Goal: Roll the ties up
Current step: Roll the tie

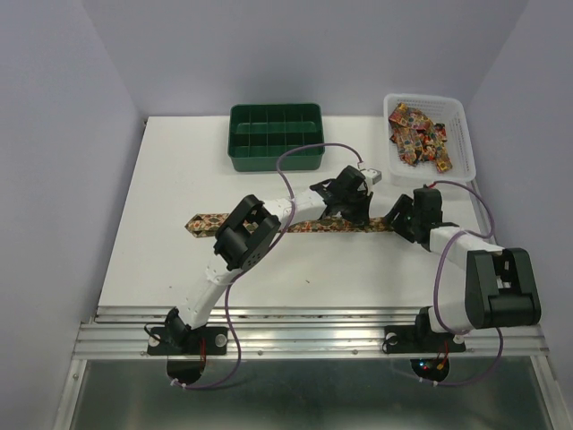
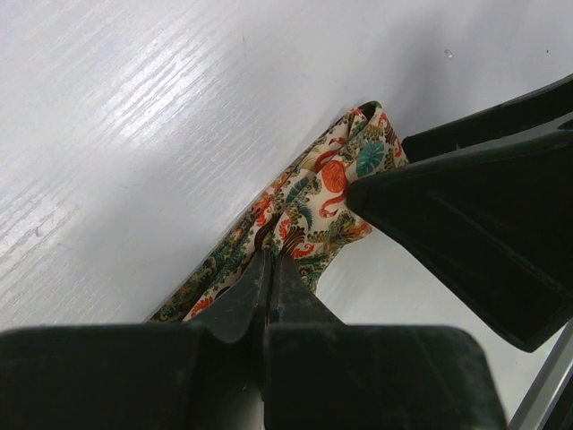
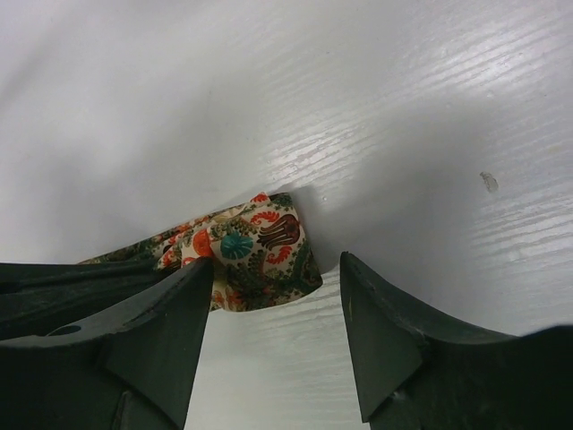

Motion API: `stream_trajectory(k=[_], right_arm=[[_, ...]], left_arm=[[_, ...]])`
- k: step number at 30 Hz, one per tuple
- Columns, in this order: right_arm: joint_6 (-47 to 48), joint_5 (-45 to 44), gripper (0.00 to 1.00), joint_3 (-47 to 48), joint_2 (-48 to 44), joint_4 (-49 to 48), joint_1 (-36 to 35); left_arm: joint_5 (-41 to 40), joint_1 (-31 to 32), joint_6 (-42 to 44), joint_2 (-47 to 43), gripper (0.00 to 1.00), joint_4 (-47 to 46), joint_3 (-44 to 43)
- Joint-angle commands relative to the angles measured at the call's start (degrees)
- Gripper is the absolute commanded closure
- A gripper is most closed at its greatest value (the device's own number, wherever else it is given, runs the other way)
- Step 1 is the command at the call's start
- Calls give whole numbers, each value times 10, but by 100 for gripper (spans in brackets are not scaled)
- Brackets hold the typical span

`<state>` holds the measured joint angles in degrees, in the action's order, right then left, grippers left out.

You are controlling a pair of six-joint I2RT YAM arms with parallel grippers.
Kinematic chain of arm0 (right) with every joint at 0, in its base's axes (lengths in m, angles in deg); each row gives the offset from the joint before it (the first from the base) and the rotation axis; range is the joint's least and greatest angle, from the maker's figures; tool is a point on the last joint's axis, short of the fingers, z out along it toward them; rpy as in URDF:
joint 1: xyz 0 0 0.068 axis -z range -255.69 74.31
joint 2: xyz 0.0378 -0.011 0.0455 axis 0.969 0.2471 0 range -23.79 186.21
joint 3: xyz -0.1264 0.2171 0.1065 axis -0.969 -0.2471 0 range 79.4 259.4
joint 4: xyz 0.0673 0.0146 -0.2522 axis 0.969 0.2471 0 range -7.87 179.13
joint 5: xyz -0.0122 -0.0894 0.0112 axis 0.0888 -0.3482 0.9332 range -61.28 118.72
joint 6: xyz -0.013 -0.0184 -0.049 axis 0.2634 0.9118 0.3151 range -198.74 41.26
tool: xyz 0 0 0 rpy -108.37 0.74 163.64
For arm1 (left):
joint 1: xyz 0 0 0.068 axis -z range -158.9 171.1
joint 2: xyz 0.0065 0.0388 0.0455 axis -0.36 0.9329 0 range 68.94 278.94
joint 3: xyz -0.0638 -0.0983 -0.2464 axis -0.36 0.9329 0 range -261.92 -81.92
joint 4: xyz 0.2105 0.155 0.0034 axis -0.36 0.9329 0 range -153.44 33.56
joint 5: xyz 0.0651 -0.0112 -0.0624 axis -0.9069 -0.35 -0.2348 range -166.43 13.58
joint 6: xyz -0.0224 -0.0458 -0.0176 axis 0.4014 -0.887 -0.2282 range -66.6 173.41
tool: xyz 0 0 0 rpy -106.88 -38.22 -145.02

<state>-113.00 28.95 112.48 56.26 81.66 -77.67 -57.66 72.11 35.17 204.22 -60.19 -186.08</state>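
One tie (image 1: 313,227), patterned in red, gold and green, lies stretched left to right across the middle of the table. Its right end is folded over, as the left wrist view (image 2: 309,210) and the right wrist view (image 3: 255,242) show. My left gripper (image 1: 356,215) is shut, its tips pinching the tie's fabric near that end (image 2: 270,258). My right gripper (image 1: 397,224) is open at the tie's right end (image 3: 276,264), with the fold lying by its left finger (image 3: 170,331). More patterned ties (image 1: 419,134) lie piled in the white basket.
A green compartment tray (image 1: 273,163) stands at the back centre. A white basket (image 1: 466,134) stands at the back right. The two grippers are close together, and the right one's finger (image 2: 474,224) fills the right of the left wrist view.
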Motion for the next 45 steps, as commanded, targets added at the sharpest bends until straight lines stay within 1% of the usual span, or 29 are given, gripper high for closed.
stream_trajectory(k=[1, 3, 6, 7, 8, 9, 13, 17, 19, 20, 22, 23, 24, 27, 30, 32, 35, 37, 42, 43, 44, 45], right_arm=[[6, -16, 39, 12, 14, 50, -3], [4, -16, 41, 17, 22, 51, -4], [3, -11, 48, 22, 45, 49, -4], [2, -10, 53, 25, 49, 49, -3], [2, -11, 55, 26, 55, 50, -3], [2, -11, 59, 26, 56, 50, -3], [10, -5, 67, 25, 49, 45, -3], [19, -5, 78, 24, 29, 44, -3], [27, -14, 81, 26, 9, 53, -3], [26, -15, 82, 28, 1, 55, -3], [34, -5, 90, 26, -16, 42, -3], [36, 20, 91, 23, -23, 33, -3], [38, 27, 94, 19, -35, 21, -4], [33, 35, 96, 20, -50, 18, -5], [25, 49, 99, 22, -62, 25, -6], [24, 61, 99, 20, -67, 27, -9], [24, 55, 99, 18, -71, 32, -17], [21, 51, 99, 18, -75, 35, -20], [8, 65, 99, 28, -84, 35, -42], [7, 66, 99, 30, -83, 35, -46], [5, 64, 99, 33, -81, 37, -50], [3, 60, 99, 37, -80, 41, -58]], left_arm=[[4, -1, 15, -1, 100, 15, -10], [5, -1, 15, -3, 100, 12, -6], [3, -1, 15, -2, 100, 12, -5], [4, -1, 15, -2, 100, 11, -4], [4, -2, 14, -2, 100, 11, -4], [3, -2, 14, -2, 100, 11, -4], [6, -2, 14, -5, 100, 11, -5], [3, -2, 15, -12, 100, 8, -2], [0, -2, 12, -18, 100, 7, -1], [0, -2, 11, -20, 98, 6, -1], [6, -2, 9, -25, 93, 3, -3], [7, -2, 9, -29, 90, 1, -2], [7, -2, 8, -32, 85, -2, -1], [-4, -3, 6, -42, 83, -3, -2], [-14, -4, 1, -39, 83, -7, -10], [-13, -6, -4, -31, 85, -7, -20], [-19, -10, -12, -22, 87, -6, -27], [-34, -10, -17, -17, 87, -3, -31], [-37, -11, -25, -14, 87, -10, -34], [-43, -11, -25, -13, 86, -11, -35], [-43, -11, -23, -13, 83, -13, -36], [-45, -11, -23, -14, 75, -12, -36]])
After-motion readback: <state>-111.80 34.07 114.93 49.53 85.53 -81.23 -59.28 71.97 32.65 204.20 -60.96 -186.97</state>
